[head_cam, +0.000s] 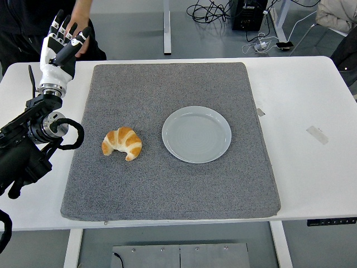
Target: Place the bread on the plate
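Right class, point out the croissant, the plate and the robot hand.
croissant (pixel 122 143), head view, middle of its crust.
plate (pixel 174 146), head view, its left rim.
left robot hand (pixel 61 43), head view, palm; fingers spread.

person (pixel 83 22): cropped at top edge | left arm (pixel 22 151): cut by left edge

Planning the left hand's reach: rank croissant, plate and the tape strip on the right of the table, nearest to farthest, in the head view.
From the left hand:
1. Croissant, left part of the grey mat.
2. Plate, centre of the mat.
3. Tape strip, bare table, far right.
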